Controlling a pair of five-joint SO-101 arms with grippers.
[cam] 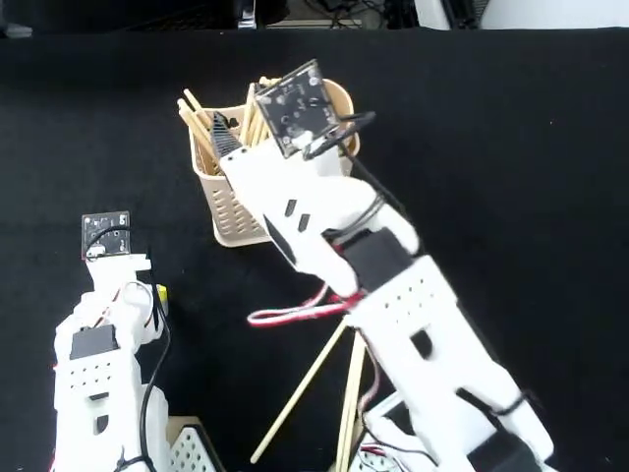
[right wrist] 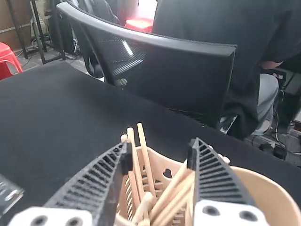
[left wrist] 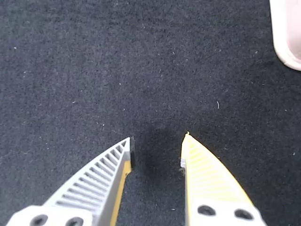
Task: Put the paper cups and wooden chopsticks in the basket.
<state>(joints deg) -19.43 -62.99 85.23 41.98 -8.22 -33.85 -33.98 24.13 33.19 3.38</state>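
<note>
A beige slotted basket [cam: 232, 218] stands at the back middle of the black table, with several wooden chopsticks [cam: 197, 116] upright in it and a tan paper cup [cam: 341, 102] beside them. My right gripper [right wrist: 160, 145] hangs open just above the basket's [right wrist: 165, 173] chopsticks [right wrist: 142, 153], with the cup's rim [right wrist: 263, 188] to one side. Two loose chopsticks [cam: 300, 398] lie on the cloth by the right arm's base. At the front left, my left gripper [left wrist: 157, 140] stands open over bare cloth, holding nothing. A basket corner [left wrist: 288, 33] shows farther off.
A red and white cable [cam: 290, 315] loops off the right arm. White arm bases [cam: 187, 447] sit at the front edge. Beyond the table's far edge stands a black chair back [right wrist: 155, 61]. Open black cloth spreads left and right of the basket.
</note>
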